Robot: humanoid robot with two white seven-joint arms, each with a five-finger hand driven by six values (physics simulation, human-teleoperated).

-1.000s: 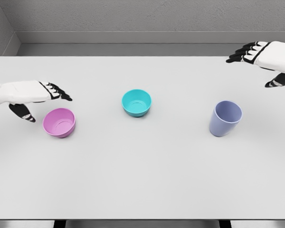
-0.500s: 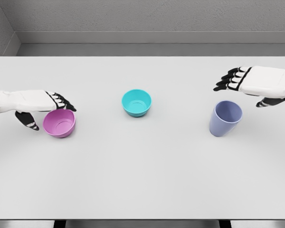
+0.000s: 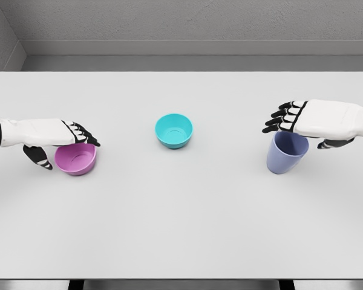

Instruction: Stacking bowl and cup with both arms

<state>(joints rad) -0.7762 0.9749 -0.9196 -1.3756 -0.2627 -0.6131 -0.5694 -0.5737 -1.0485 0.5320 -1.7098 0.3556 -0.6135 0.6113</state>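
Note:
A pink bowl stands upright at the table's left. My left hand hovers over its far-left rim, fingers spread across the back edge and the thumb hanging beside its left wall, holding nothing. A teal bowl sits upright in the middle, away from both hands. At the right stands a lavender cup, upright. My right hand is just above the cup's mouth and hides its far rim, with the fingers stretched out to the left and the thumb down at the cup's right, open.
All three vessels rest on a white table. A grey wall runs behind its far edge.
Both hands came down and inward. The left moved onto the pink bowl's rim. The right dropped from the far right corner to just over the cup. The vessels have not moved.

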